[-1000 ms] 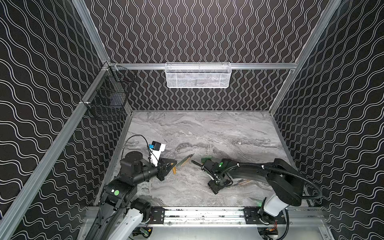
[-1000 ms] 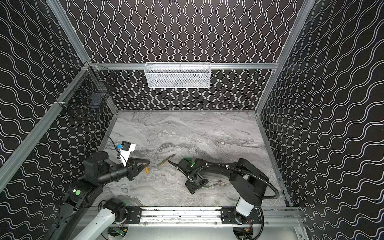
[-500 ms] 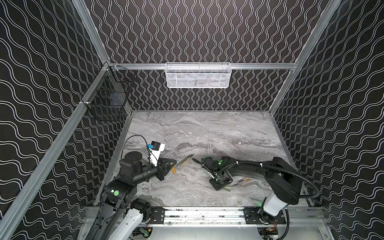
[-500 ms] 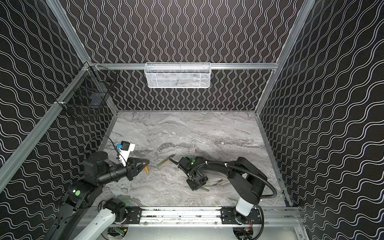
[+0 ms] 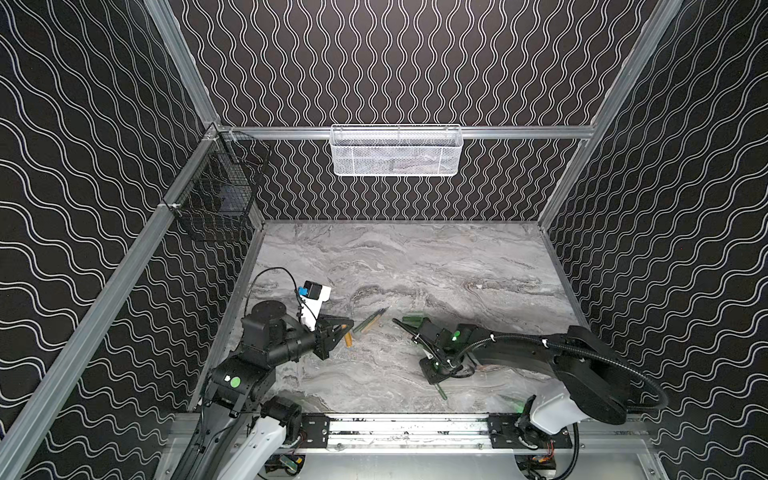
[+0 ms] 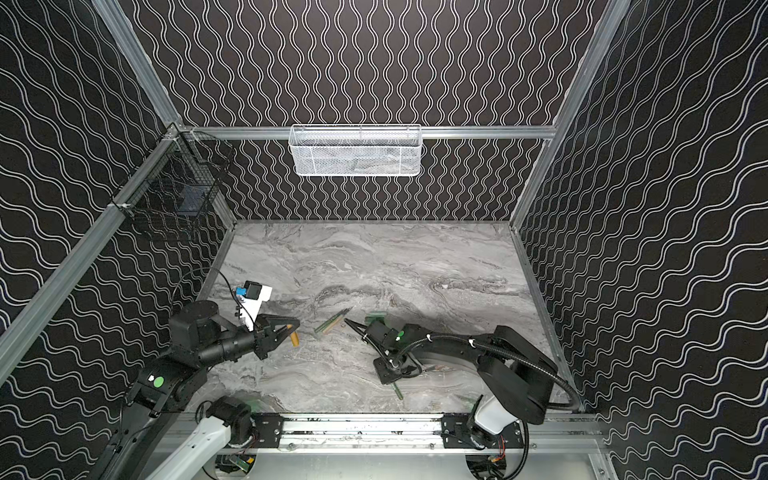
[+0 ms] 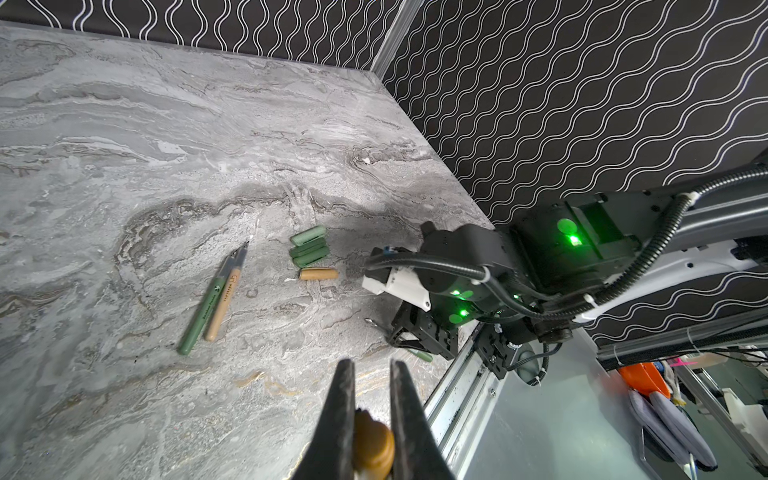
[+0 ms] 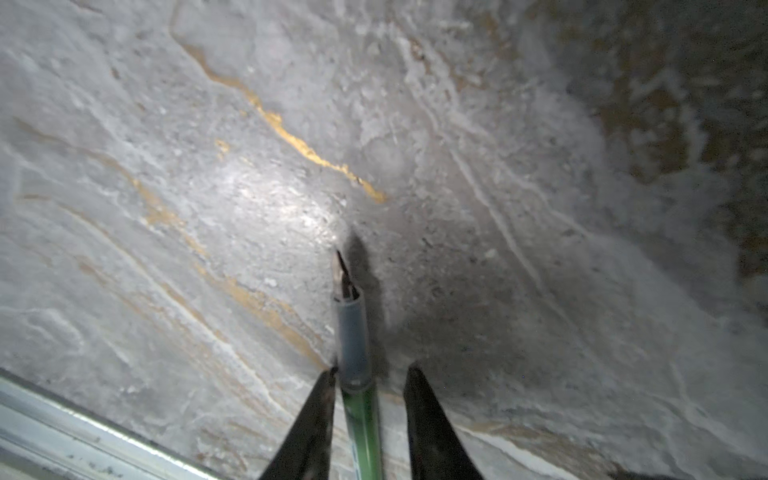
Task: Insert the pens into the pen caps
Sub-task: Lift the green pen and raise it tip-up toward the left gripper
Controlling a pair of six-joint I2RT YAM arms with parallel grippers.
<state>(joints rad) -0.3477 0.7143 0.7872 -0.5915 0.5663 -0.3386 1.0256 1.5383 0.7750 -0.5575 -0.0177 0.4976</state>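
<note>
My left gripper (image 7: 371, 365) is shut on an orange pen cap (image 7: 372, 446), held above the marble table at the left in both top views (image 5: 348, 340) (image 6: 294, 340). My right gripper (image 8: 370, 370) points down at the table near the front rail (image 5: 436, 376). A green pen (image 8: 361, 424) runs between its fingers, against one finger with a gap to the other, its dark grey tip past the fingertips. A green pen (image 7: 203, 307) and a tan pen (image 7: 222, 305) lie side by side mid-table. Three green caps (image 7: 309, 249) and an orange cap (image 7: 318, 274) lie beside the right wrist.
A white mesh basket (image 5: 397, 151) hangs on the back wall and a black wire basket (image 5: 220, 199) on the left wall. The metal front rail (image 5: 407, 428) runs close to the right gripper. Patterned walls enclose the table on three sides.
My right gripper has turned a little and its jaws have narrowed around the green pen, which moved with it. The left arm and its cap have not moved.
</note>
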